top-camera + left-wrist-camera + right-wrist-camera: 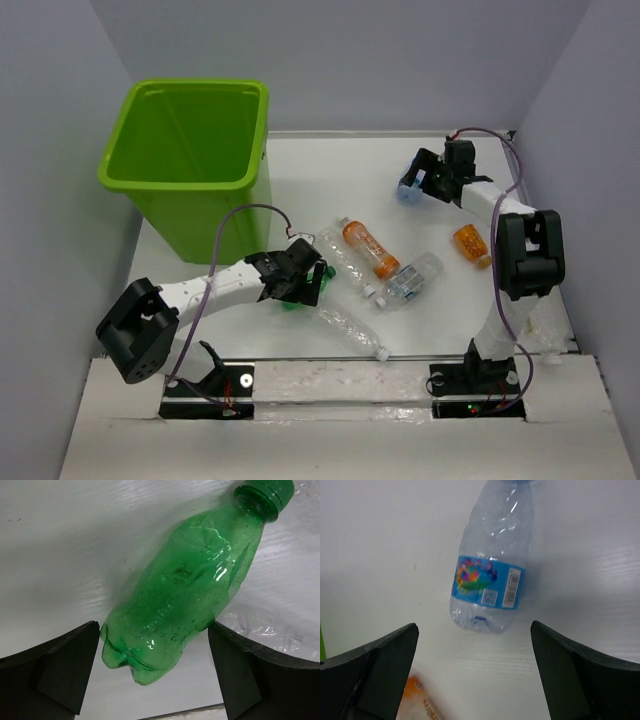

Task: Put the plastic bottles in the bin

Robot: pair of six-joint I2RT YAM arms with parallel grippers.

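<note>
The lime-green bin (190,150) stands at the far left. My left gripper (300,280) is open and straddles a green bottle (185,585) lying on the table, its fingers close beside the bottle's base; only a bit of the green bottle (292,303) shows in the top view. My right gripper (425,180) is open at the far right, just short of a clear bottle with a blue label (490,565), which also shows in the top view (407,194). An orange labelled bottle (368,247) and three clear bottles (345,258) (412,278) (350,330) lie mid-table.
A second orange bottle (470,243) lies beside the right arm's elbow. A crinkled clear bottle (270,625) lies just right of the green one. Grey walls enclose the table on three sides.
</note>
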